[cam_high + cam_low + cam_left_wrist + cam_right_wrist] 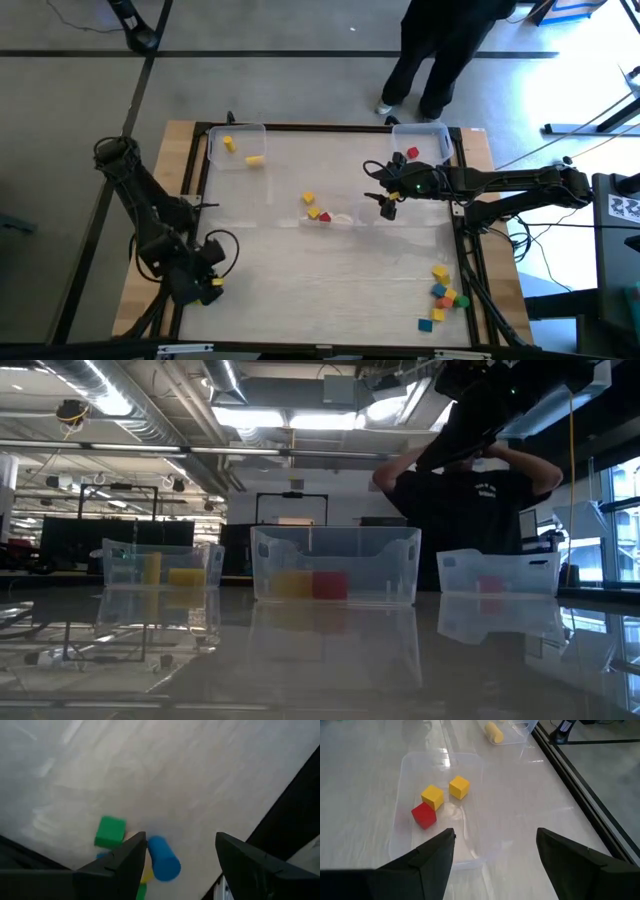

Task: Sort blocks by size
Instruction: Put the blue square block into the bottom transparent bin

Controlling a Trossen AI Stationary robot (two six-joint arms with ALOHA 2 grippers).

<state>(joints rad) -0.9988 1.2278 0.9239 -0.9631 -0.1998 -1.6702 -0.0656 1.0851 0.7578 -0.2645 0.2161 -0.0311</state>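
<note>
My left gripper (207, 287) hangs open over the table's near left corner, fingers pointing down. Its wrist view (180, 842) shows a blue cylinder block (163, 858) lying on the table below the gap, close to one finger, and a green cube (110, 831) beside it. A yellow block (216, 286) shows next to the gripper from above. My right gripper (388, 207) waits open above the table's middle. It faces a clear bin (440, 805) that holds two yellow cubes (446, 792) and a red cube (424, 815).
A clear bin (237, 146) at the far left holds two yellow blocks. Another bin (424, 140) at the far right holds a red block (413, 153). Several loose blocks (443, 297) lie near the near right corner. A person (440, 50) stands beyond the far edge.
</note>
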